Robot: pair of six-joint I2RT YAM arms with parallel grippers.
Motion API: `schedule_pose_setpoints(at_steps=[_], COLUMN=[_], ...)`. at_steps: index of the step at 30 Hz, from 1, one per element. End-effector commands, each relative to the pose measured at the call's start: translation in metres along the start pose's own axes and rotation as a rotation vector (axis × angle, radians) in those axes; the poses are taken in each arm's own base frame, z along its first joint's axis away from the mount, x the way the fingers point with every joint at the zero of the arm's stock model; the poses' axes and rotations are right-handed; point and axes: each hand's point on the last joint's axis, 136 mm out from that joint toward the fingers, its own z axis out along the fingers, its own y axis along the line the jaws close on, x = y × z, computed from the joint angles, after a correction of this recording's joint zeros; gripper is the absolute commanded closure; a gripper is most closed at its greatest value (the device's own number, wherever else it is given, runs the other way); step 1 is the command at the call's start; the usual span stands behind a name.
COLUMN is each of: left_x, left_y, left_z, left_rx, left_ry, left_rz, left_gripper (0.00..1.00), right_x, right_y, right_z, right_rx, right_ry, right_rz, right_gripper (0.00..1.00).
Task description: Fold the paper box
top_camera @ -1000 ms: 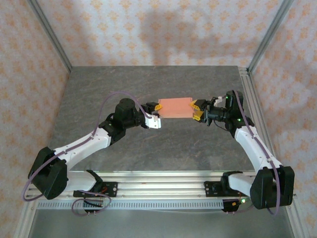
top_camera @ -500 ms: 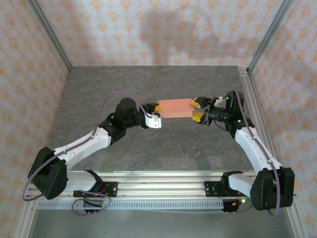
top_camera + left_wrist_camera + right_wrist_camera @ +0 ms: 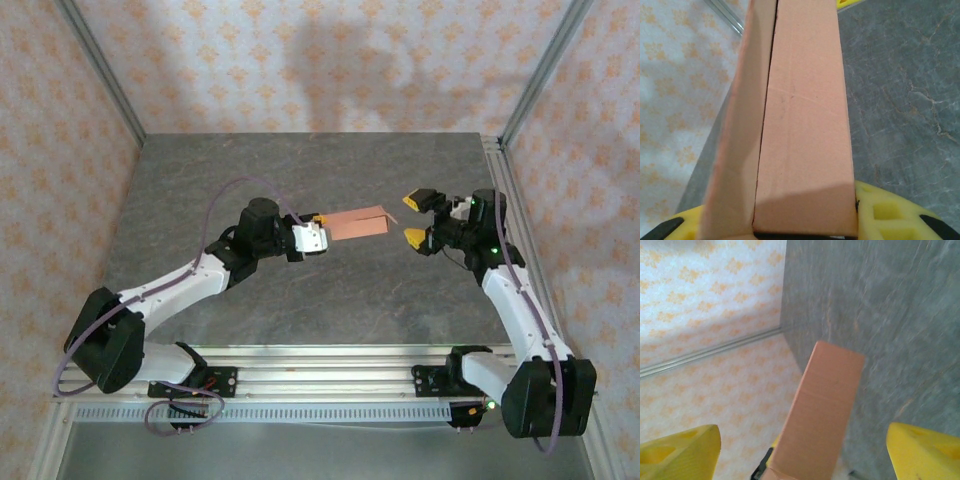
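Paper box (image 3: 358, 223) hangs above the middle of the grey desk (image 3: 300, 300), pinched at its left end by the left tool (image 3: 317, 230). Its right end is free and tilts slightly up.

The left arm (image 3: 170, 290) stretches diagonally from its near-left base toward the centre, staying low, with the wrist turned to point right. The right arm (image 3: 515, 300) runs up the desk's right edge and bends inward at the wrist, so the right tool (image 3: 412, 218) faces left toward the box. Its jaws are spread wide and stand clear of the card.

From the left wrist, the paper box (image 3: 805, 125) is a long narrow panel running away from the camera. A side flap is folded along its left edge, and its near end is clamped between the yellow pads (image 3: 885, 212). From the right wrist, the paper box (image 3: 820, 410) stands between the parted yellow fingers (image 3: 682, 450) and touches neither.

A second ago the right tool gripped the box's right end and the card lay level between both tools. Since then that tool has let go, opened and drawn back to the right, leaving the box held by the left tool alone and tilted.
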Motion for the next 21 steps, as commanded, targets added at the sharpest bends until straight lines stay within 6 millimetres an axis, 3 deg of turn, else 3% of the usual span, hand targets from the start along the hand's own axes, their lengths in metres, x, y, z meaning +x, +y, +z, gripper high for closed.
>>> schedule_pose_setpoints(at_steps=[1, 13, 17, 21], left_x=[0.001, 0.05, 0.064, 0.075], left_y=[-0.011, -0.038, -0.047, -0.06], left_z=[0.001, -0.006, -0.001, 0.005], left_rx=[0.054, 0.077, 0.108, 0.155], left_ry=[-0.025, 0.122, 0.142, 0.162], left_rz=[-0.174, -0.419, -0.496, -0.539], left_gripper=[0.64, 0.64, 0.64, 0.64], right_x=[-0.01, -0.017, -0.008, 0.013], right_y=[0.011, 0.01, 0.004, -0.011], right_z=[-0.014, -0.035, -0.029, -0.019], right_rx=[0.029, 0.196, 0.23, 0.279], right_ry=[-0.103, -0.164, -0.096, 0.036], right_rz=[-0.222, -0.775, -0.929, -1.157], right_gripper=[0.14, 0.15, 0.16, 0.17])
